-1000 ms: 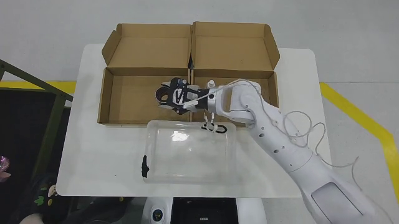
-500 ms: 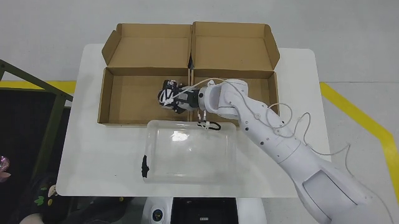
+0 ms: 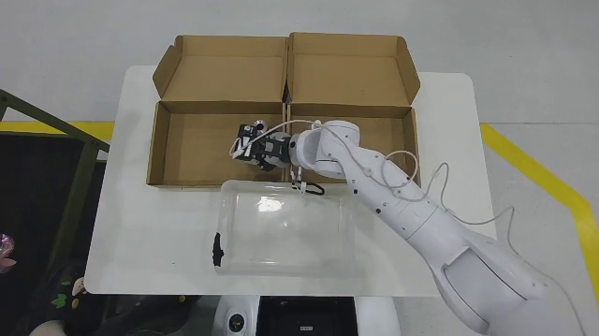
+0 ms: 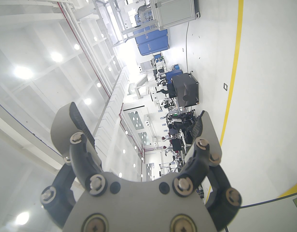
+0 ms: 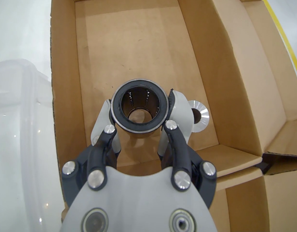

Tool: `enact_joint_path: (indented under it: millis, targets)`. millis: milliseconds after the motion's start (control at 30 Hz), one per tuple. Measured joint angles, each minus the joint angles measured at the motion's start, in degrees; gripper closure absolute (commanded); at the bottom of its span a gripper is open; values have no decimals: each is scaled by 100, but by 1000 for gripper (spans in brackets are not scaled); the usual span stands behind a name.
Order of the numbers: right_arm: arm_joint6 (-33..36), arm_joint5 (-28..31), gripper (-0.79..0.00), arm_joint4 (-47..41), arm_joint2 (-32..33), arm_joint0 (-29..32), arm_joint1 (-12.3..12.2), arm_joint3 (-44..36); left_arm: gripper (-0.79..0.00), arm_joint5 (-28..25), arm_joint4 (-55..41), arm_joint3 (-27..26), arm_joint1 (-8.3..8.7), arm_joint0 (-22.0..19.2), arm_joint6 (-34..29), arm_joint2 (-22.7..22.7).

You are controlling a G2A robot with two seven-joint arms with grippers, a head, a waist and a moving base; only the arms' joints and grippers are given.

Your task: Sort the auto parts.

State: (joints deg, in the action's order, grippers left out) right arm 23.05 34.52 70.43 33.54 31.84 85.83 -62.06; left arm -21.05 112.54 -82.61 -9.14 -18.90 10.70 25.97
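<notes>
1. Right gripper point(image 5: 140, 102) clamps a black cylindrical bearing point(image 5: 139, 127) by its sides, bore open toward the wrist camera.
2. Bearing is held inside the left cardboard box point(image 5: 129, 49).
3. Silver flanged part point(image 5: 199, 115) lies on the box floor, just beside one finger.
4. Left gripper point(image 4: 137, 112) is spread wide and holds nothing.

Right gripper point(image 5: 140, 112) clamped, arm point(image 3: 393, 186) extended, left gripper point(image 4: 138, 115) spread wide
</notes>
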Motion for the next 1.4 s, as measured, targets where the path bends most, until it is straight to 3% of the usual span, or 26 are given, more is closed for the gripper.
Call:
enact_joint_path:
  millis: [333, 467, 567, 1067, 1400]
  targets:
    - [73, -10, -369, 115, -35, -23, 97, 153, -785, 0, 0, 0, 0, 0, 0, 0]
    - [105, 9, -388, 159, 21, -4, 97, 110, -785, 0, 0, 0, 0, 0, 0, 0]
    - [136, 37, -520, 181, 76, 23, 88, 38, -785, 0, 0, 0, 0, 0, 0, 0]
    - [-106, 236, -533, 523, 584, 447, -114, -1311, -785, 0, 0, 0, 0, 0, 0, 0]
    - [-187, 457, -579, 933, 1543, 1540, -522, -3008, -785, 0, 0, 0, 0, 0, 0, 0]
